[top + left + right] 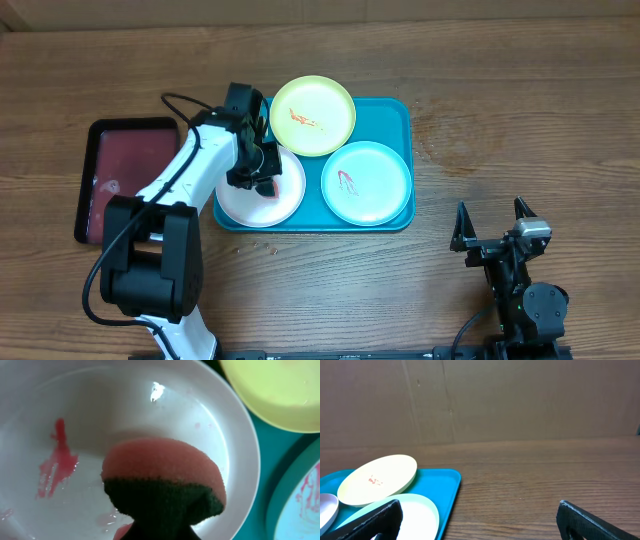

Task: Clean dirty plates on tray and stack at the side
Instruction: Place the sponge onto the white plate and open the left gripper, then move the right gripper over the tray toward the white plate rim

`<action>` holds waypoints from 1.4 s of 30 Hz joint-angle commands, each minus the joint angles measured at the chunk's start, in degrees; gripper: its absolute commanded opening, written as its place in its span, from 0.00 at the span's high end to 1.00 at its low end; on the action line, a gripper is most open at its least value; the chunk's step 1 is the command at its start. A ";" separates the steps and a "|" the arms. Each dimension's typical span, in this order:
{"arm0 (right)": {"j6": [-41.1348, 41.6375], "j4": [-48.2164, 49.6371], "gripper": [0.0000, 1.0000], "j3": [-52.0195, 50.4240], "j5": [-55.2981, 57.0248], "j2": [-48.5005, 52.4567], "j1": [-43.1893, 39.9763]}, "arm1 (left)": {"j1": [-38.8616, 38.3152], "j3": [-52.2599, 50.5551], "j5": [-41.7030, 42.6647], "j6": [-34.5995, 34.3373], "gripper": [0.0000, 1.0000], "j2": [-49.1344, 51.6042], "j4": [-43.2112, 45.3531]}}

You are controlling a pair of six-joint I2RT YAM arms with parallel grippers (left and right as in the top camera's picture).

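Your left arm bends over the white plate (pixel 288 200), left pincer (pixel 258 178) clamping a sponge (pixel 162 480); right pincer (pixel 490 212) gapes empty. All three views show red smears (pixel 57 465).

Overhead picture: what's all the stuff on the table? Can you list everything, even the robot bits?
table: one, brown wood, under everything
teal tray: one, teal-blue, middle of the table
plates: three, yellow-green, white, mint-blue, all on the teal tray, each smeared with red
dark-red tray: one, black rim, left of the teal tray
sponge: one, pink with a dark green back, over the white plate
left gripper: one, black, shut on the sponge
right gripper: one, black, open and empty, right of the teal tray
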 commanded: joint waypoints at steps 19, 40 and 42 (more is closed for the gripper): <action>-0.42 0.35 0.00 -0.59 -0.04 -0.04 0.26 | 4.57 37.44 -8.04 2.34 0.00 -0.66 -29.81; 18.99 28.02 0.00 -0.59 -24.61 -0.04 0.35 | 5.27 37.42 -7.93 2.29 0.00 -0.52 -31.04; 18.93 38.80 0.00 -0.57 -24.28 -0.04 0.35 | 5.27 37.42 -7.93 2.29 0.00 -0.52 -31.04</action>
